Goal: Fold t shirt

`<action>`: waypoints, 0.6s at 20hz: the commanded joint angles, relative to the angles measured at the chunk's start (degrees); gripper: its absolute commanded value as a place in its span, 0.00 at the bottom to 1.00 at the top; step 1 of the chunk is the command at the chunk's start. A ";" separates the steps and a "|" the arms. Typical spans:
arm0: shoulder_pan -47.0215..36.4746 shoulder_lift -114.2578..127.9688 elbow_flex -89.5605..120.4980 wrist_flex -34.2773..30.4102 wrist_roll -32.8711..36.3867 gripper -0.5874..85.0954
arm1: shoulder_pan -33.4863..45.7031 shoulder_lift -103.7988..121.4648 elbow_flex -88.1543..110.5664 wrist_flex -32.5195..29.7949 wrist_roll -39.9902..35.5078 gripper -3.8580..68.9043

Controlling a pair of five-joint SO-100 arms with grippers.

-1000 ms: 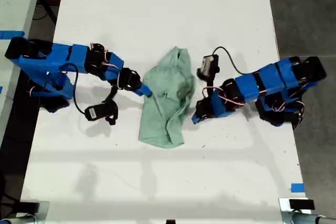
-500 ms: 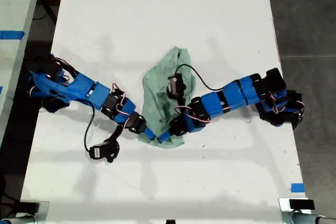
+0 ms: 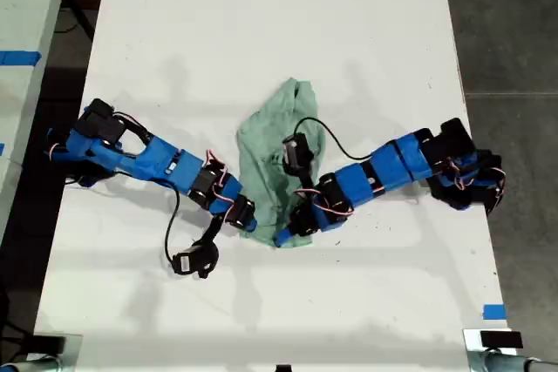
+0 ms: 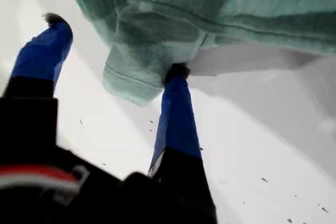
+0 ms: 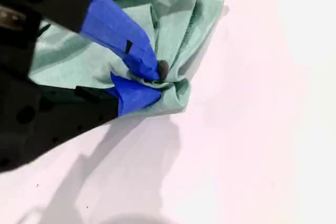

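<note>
The t shirt [image 3: 281, 141] is a pale mint-green wrinkled cloth, bunched in the middle of the white table [image 3: 261, 23]. My first gripper [image 3: 248, 220] comes from the exterior view's right and is open. One blue fingertip [image 4: 176, 72] touches the hem at a corner of the t shirt [image 4: 157, 51], and the other finger [image 4: 44, 51] stands apart over bare table. My second gripper [image 3: 289, 234], reaching from the exterior view's left, is shut on a folded corner of the t shirt [image 5: 184, 35]. Its fingers [image 5: 142, 72] pinch the cloth.
The first wrist camera [image 3: 193, 262] hangs on its cable beside the first arm. Blue tape [image 3: 493, 311] marks the table near the exterior view's lower right. Dark floor [image 3: 506, 15] lies past the table's right edge, and another table [image 3: 26, 6] stands at the exterior view's left.
Both arms swung from the t shirt's sides to its lower end. The second gripper has closed on the lower corner, the cloth there bunched narrower, and the first gripper crept closer to the hem.
</note>
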 commanded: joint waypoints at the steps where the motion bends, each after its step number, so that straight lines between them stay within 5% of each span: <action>1: 0.35 -0.18 -2.11 -0.09 -0.70 0.00 | -2.11 1.14 -4.13 2.02 3.25 0.32; 2: 0.44 -0.62 -2.99 -0.18 -0.70 0.00 | -2.55 1.05 -4.13 2.64 4.83 0.04; 7: 1.41 -3.25 -11.07 -0.09 1.49 0.00 | -4.92 1.58 -7.56 5.36 6.68 0.04; 12: 0.79 10.72 -12.48 1.14 10.81 0.00 | -6.86 9.23 -18.28 9.40 2.11 0.04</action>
